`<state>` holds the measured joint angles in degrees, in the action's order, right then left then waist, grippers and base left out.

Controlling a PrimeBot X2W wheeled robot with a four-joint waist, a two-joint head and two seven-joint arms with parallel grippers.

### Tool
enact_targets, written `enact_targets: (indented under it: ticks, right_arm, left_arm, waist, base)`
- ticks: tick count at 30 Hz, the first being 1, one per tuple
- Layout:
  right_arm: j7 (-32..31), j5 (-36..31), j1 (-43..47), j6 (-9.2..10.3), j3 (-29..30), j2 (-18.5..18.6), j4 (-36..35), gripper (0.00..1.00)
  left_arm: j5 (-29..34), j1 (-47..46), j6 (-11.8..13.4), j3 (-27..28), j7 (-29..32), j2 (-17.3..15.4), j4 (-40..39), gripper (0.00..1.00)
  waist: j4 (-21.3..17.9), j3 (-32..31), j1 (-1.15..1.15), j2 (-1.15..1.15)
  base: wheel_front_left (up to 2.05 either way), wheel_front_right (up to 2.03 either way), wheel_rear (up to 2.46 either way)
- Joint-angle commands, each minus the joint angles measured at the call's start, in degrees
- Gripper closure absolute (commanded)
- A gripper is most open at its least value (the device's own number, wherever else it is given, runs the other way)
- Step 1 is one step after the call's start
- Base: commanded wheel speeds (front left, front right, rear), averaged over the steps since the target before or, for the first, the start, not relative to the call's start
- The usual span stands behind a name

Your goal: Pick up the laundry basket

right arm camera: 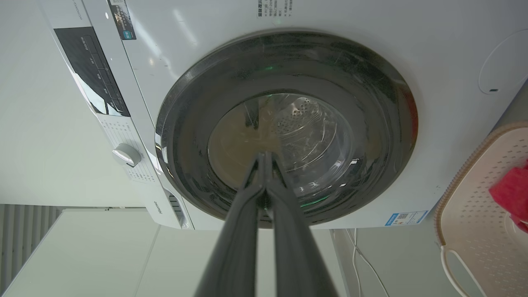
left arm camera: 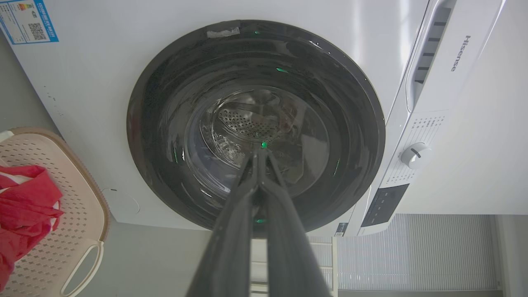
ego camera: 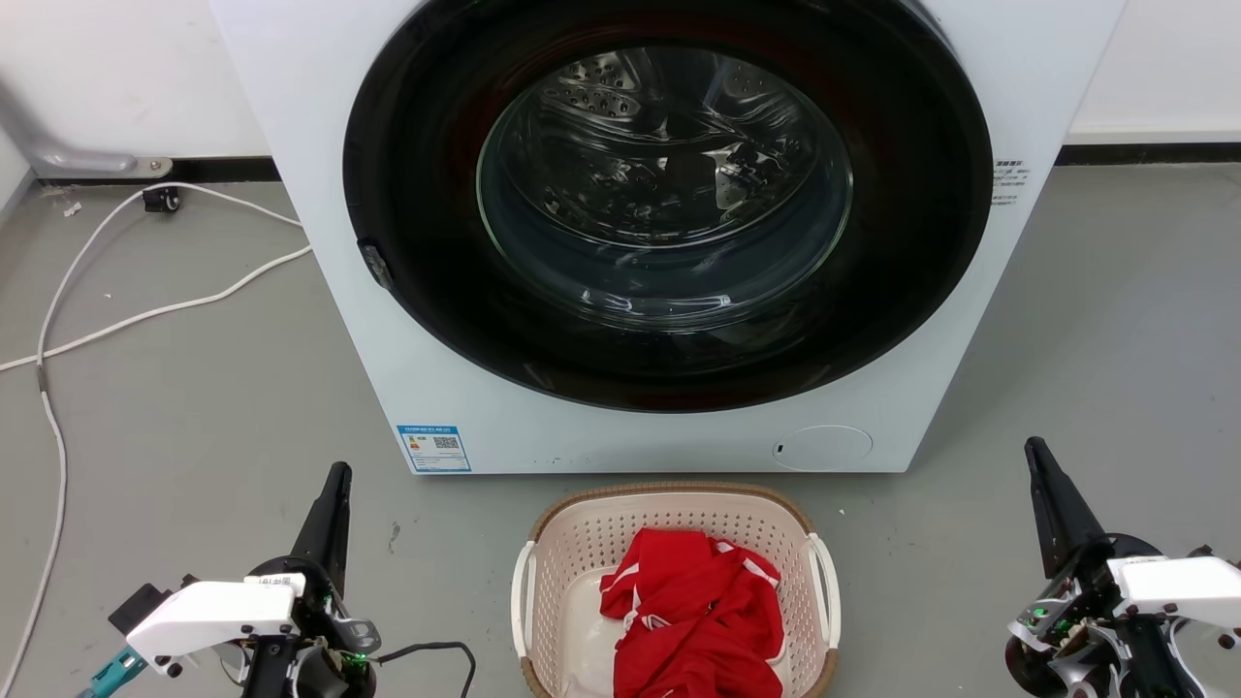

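The laundry basket (ego camera: 582, 543) sat at the bottom centre of the head view, on the grey floor (ego camera: 194, 436) just in front of the washing machine (ego camera: 291, 97), with a red garment (ego camera: 693, 611) heaped inside. The left gripper (ego camera: 339, 473) stood at lower left and the right gripper (ego camera: 1035, 449) at lower right, each well apart from the basket. Both had their fingers pressed together at the tips, holding nothing.

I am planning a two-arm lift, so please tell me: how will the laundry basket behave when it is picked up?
The laundry basket is probably light: perforated plastic walls, mainly a red garment inside. It may flex when lifted by its white side handles. The loose garment could shift if it tilts.
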<state>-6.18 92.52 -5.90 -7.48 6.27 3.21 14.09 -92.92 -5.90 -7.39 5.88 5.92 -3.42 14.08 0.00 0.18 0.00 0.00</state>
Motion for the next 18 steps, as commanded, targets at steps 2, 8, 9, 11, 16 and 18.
enact_targets:
  ticks: [2, 8, 9, 11, 16, 18]
  right_arm:
    - [-0.2, -0.3, -0.7, -0.02, 0.1, -0.2, 0.1, 1.00]
    - [-0.2, -0.4, -0.7, -0.02, 0.1, -0.2, 0.1, 1.00]
    - [-0.2, -0.4, -0.7, -0.02, 0.1, -0.2, 0.1, 1.00]
    - [-0.1, 0.0, 0.1, -0.01, 0.0, 0.0, 0.3, 0.00]
    - [1.0, 0.1, 0.8, 0.00, -0.7, -0.1, -0.7, 0.00]
    - [1.7, -0.4, 1.1, 0.00, -1.0, -0.1, -1.2, 0.00]
  left_arm:
    - [0.4, -0.6, -0.2, 0.2, 0.3, 0.1, 0.1, 1.00]
    - [0.4, -0.6, -0.2, 0.2, 0.3, 0.1, 0.1, 1.00]
    - [0.5, -0.6, -0.2, 0.2, 0.3, 0.1, 0.1, 1.00]
    - [0.0, 0.1, 0.0, 0.1, 0.0, 0.1, 0.3, 0.00]
    - [0.4, 0.3, 0.0, -1.6, -1.3, 0.2, 0.3, 0.00]
    - [0.7, 0.2, 0.0, -2.3, -1.9, 0.2, 0.1, 0.00]
  waist:
    - [0.0, 0.0, 0.00, 0.00]
    - [0.0, 0.0, 0.00, 0.00]
    - [0.0, 0.0, 0.00, 0.00]
    - [0.0, 0.0, 0.00, 0.00]
    - [0.0, 0.0, 0.00, 0.00]
    - [0.0, 0.0, 0.00, 0.00]
  base:
    - [0.00, 0.00, 0.00]
    - [0.00, 0.00, 0.00]
    - [0.00, 0.00, 0.00]
    - [0.00, 0.00, 0.00]
    - [0.00, 0.00, 0.00]
    - [0.00, 0.00, 0.00]
